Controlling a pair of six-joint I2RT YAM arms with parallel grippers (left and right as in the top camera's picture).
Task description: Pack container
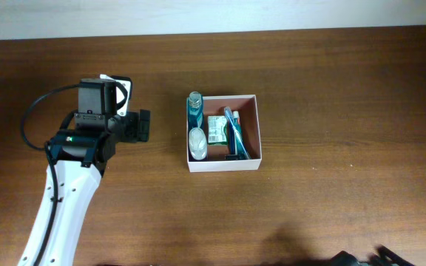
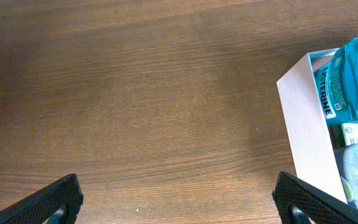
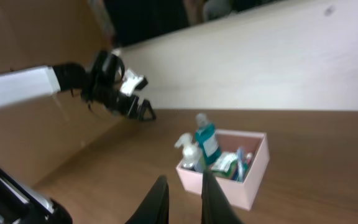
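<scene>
Overhead, the container [image 1: 224, 167] sat at mid-frame, holding a Listerine bottle [image 1: 194, 109], a small white bottle [image 1: 197, 142] and a blue toothbrush [image 1: 232, 129]. The left gripper [image 1: 145, 125] lay to its left, level with it and well apart, yet nearer than the right arm [image 1: 361, 258] at the bottom edge.

From the left wrist, the fingers [image 2: 55, 199] stood wide and empty, with the container's white wall [image 2: 303, 124] at the right edge.

From the right wrist, the right gripper [image 3: 184, 186] was drawn nearly together and empty, with the container [image 3: 257, 174] ahead at lower centre.
</scene>
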